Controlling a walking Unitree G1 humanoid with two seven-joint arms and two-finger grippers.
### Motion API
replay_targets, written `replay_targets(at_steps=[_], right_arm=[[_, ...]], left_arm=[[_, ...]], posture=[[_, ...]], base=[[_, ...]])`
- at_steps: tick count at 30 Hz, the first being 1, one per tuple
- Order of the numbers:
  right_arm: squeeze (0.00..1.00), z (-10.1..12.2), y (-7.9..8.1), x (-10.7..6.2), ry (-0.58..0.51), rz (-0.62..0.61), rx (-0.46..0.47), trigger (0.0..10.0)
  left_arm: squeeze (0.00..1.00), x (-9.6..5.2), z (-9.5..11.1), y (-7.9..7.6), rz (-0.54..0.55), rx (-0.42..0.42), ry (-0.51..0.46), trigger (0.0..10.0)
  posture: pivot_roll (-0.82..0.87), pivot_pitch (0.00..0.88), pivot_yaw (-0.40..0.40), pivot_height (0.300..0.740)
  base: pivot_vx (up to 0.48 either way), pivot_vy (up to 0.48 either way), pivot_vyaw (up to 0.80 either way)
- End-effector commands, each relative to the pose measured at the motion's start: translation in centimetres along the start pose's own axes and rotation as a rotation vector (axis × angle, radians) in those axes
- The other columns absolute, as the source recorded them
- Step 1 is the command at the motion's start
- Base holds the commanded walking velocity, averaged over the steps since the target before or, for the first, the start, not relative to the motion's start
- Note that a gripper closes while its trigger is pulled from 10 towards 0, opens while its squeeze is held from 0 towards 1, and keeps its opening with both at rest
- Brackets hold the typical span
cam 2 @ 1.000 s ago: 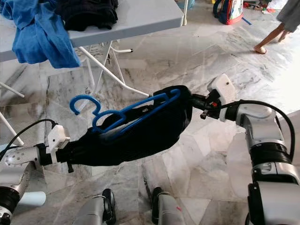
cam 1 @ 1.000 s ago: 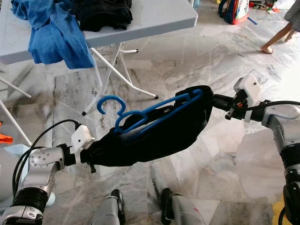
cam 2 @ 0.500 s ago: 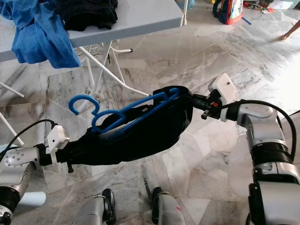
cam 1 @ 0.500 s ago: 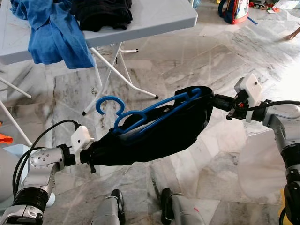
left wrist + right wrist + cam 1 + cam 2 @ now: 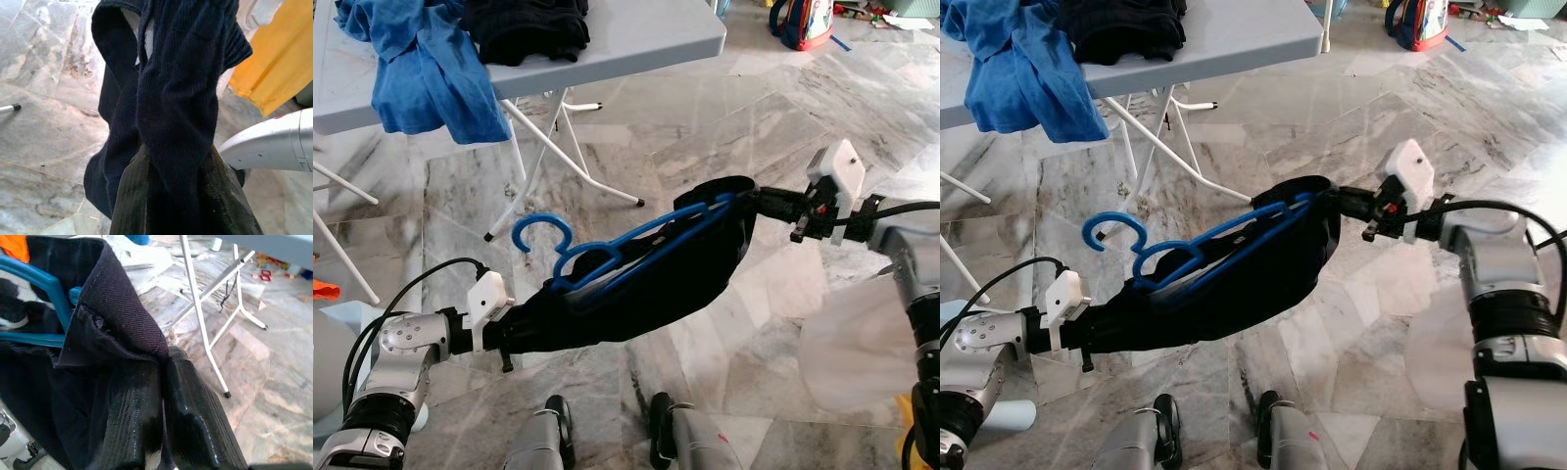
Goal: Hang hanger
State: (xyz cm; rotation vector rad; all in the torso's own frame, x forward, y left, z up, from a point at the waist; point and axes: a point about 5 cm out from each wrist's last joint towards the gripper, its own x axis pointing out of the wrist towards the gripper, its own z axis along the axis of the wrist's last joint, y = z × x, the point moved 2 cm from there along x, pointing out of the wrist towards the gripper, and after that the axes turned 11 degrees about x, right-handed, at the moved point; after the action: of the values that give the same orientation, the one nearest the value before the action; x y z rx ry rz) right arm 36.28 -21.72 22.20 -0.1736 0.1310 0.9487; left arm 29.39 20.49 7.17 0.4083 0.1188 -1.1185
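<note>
A black garment (image 5: 646, 284) is stretched between my two grippers above the marble floor. A blue plastic hanger (image 5: 607, 257) lies along its top edge, its hook (image 5: 540, 230) pointing toward the table. My left gripper (image 5: 514, 333) is shut on the garment's lower left end; the dark cloth is pinched between its fingers (image 5: 132, 205) in the left wrist view. My right gripper (image 5: 754, 201) is shut on the upper right end, by the hanger's arm (image 5: 54, 298), with the cloth between its fingers (image 5: 190, 421).
A grey folding table (image 5: 636, 39) stands ahead on the left with blue cloth (image 5: 431, 69) and black clothes (image 5: 529, 24) on it; its white legs (image 5: 568, 147) spread over the floor. A backpack (image 5: 803, 22) sits at the far right. My feet (image 5: 607, 436) show below.
Both grippers still hold the garment. The left end has sunk a little lower and the right gripper has shifted slightly right. A person's foot at the far right has left the view.
</note>
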Motion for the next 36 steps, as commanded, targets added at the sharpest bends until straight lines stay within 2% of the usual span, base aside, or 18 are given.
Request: replay_targets(at_steps=[1,6,13,19,21,23,26,29,36], right_arm=[[0.0,2.0,-0.6,-2.6,-0.034,-0.047,-0.065,0.0],[0.0,2.8,0.2,-3.1,0.001,-0.009,-0.119,0.0],[0.0,2.2,0.5,-3.8,0.09,-0.032,-0.208,0.0],[0.0,2.9,0.9,-3.2,0.083,-0.037,-0.259,0.0],[0.0,3.3,1.0,-3.0,0.112,-0.047,-0.32,0.0],[0.0,3.8,1.0,-2.8,0.124,-0.068,-0.368,0.0],[0.0,4.1,0.8,-2.8,0.126,-0.083,-0.391,0.0],[0.0,4.2,0.7,-3.0,0.15,-0.114,-0.443,0.0],[0.0,4.4,0.2,-3.3,0.163,-0.151,-0.481,0.0]], left_arm=[[0.0,-1.9,-3.1,-1.5,0.0,-0.101,0.135,0.0],[0.0,-1.7,-3.5,-1.3,0.025,-0.112,0.176,0.0],[0.0,-1.5,-3.8,-1.4,0.022,-0.126,0.205,0.0],[0.0,-1.6,-4.3,-1.6,0.002,-0.115,0.259,0.0],[0.0,-1.5,-4.6,-1.7,-0.015,-0.107,0.291,0.0],[0.0,-1.5,-4.9,-1.8,-0.01,-0.118,0.314,0.0],[0.0,-1.4,-5.0,-1.8,-0.007,-0.127,0.321,0.0],[0.0,-1.2,-5.5,-2.5,-0.042,-0.125,0.353,0.0],[0.0,-1.3,-5.9,-3.0,-0.08,-0.124,0.395,0.0]], posture=[[-0.13,0.268,-0.048,0.74],[-0.14,0.267,-0.047,0.74],[-0.14,0.265,-0.047,0.74],[-0.15,0.266,-0.044,0.74],[-0.16,0.267,-0.043,0.74],[-0.16,0.268,-0.04,0.74],[-0.16,0.267,-0.039,0.74],[-0.17,0.267,-0.038,0.74],[-0.17,0.273,-0.032,0.74]], base=[[0.0,0.0,0.0],[0.0,0.0,0.0],[0.0,0.0,0.0],[0.0,0.0,0.0],[0.0,0.0,0.0],[0.0,0.0,0.0],[0.0,0.0,0.0],[0.0,0.0,0.0],[0.0,0.0,0.0]])
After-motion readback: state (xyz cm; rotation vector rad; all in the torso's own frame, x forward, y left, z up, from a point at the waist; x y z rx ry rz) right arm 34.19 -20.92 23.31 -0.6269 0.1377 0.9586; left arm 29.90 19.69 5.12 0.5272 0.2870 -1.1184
